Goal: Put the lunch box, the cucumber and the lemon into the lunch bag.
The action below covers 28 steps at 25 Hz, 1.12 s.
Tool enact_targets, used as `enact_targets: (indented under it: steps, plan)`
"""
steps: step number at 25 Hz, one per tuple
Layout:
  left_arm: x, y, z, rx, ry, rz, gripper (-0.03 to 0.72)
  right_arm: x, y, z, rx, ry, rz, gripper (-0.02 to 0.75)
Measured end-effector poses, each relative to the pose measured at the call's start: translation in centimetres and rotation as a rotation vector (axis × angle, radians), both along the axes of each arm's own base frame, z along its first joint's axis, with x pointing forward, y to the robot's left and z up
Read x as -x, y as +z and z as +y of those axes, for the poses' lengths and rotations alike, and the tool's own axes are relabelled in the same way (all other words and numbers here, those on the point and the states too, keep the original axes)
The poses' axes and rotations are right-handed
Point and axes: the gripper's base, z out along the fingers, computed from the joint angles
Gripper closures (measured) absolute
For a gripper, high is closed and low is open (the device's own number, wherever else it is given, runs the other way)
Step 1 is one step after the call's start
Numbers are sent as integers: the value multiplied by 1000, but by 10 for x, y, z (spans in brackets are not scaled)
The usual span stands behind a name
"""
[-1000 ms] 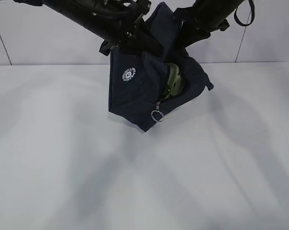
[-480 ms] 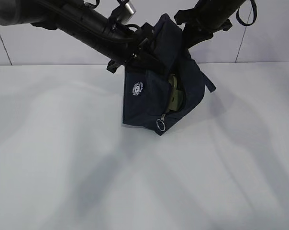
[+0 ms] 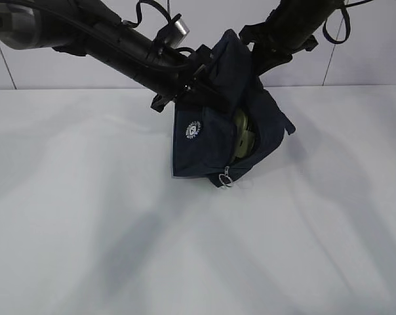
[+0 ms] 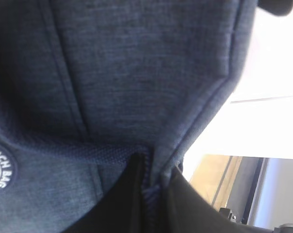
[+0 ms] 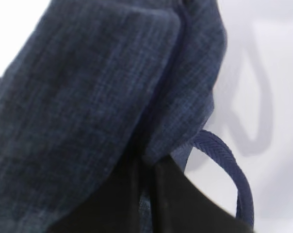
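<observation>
A dark navy lunch bag (image 3: pixel 214 128) hangs tilted between two black robot arms above the far middle of a white table (image 3: pixel 198 249). Its bottom corner touches or nearly touches the tabletop; which, I cannot tell. The left gripper (image 4: pixel 154 182) is clenched on a fold of the bag's fabric at a seam, its dark fingers (image 4: pixel 132 194) pinching the cloth between them. The right gripper (image 5: pixel 146 167) is likewise clenched on the bag's cloth, beside a loop handle (image 5: pixel 229 170) that curves out to the right.

The bag's side gapes open, and the pale green lid of the lunch box (image 3: pixel 242 138) shows inside the opening. A round white logo patch (image 3: pixel 195 130) faces the camera, and a silver ring pull (image 3: pixel 225 180) dangles at the lowest corner. The cucumber and the lemon are not visible in any view.

The table is bare in front of the bag and to both sides, leaving wide open room. A pale wall (image 3: pixel 368 59) rises just behind the table's far edge.

Compared with a second ago, the bag has shifted rightward and lower, the left arm has swung further across, and the ring pull sits nearer the table.
</observation>
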Motion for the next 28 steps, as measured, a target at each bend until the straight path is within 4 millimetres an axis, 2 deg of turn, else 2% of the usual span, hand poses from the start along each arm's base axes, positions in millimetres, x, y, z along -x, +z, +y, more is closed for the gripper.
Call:
enact_targets:
  steps: [4,8,19,24,28]
  plan:
    - [-3,0,6,1,2,6,663,1,0,3,-12,13,-1,722]
    - [-5,0,14,2,-1,18,620,1,1,6,-47,24,3,703]
    - [-19,4,48,12,36,41,452,1,3,10,-99,28,1,549]
    - [-24,4,64,14,57,50,436,2,6,14,-155,51,-1,465]
    - [-27,4,71,15,70,51,434,3,8,17,-188,63,-1,449]
